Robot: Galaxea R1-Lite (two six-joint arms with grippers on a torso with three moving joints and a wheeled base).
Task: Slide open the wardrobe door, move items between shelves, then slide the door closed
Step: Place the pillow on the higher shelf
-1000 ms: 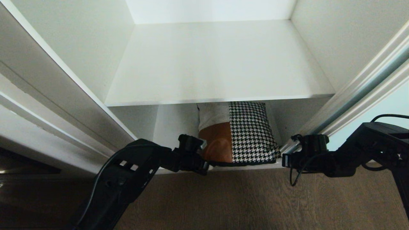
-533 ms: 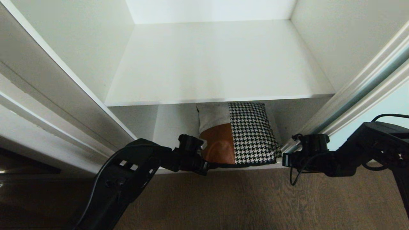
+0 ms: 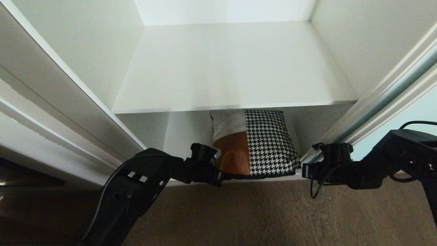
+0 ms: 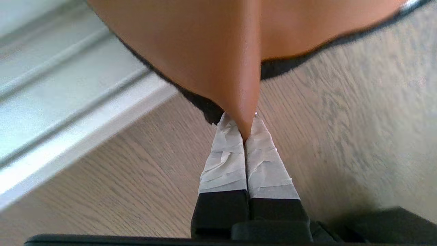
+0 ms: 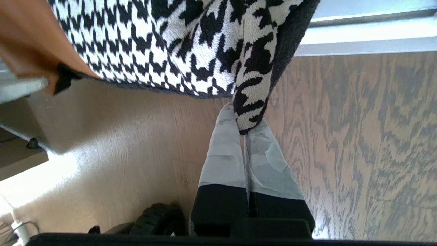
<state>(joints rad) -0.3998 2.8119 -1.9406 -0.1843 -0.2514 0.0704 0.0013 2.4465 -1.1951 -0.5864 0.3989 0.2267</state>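
The left tool pinches the cushion's tan corner; the right tool pinches its houndstooth corner. The cushion sits at the lower shelf's front edge, overhanging the wood floor. Above it, the upper shelf has open room; the sliding wardrobe door stands at right.

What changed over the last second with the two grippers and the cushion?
The left gripper closed on the cushion at its tan corner, and the cushion shifted slightly. The right gripper stayed clamped on the houndstooth corner. Arms, upper shelf and sliding door look unchanged.
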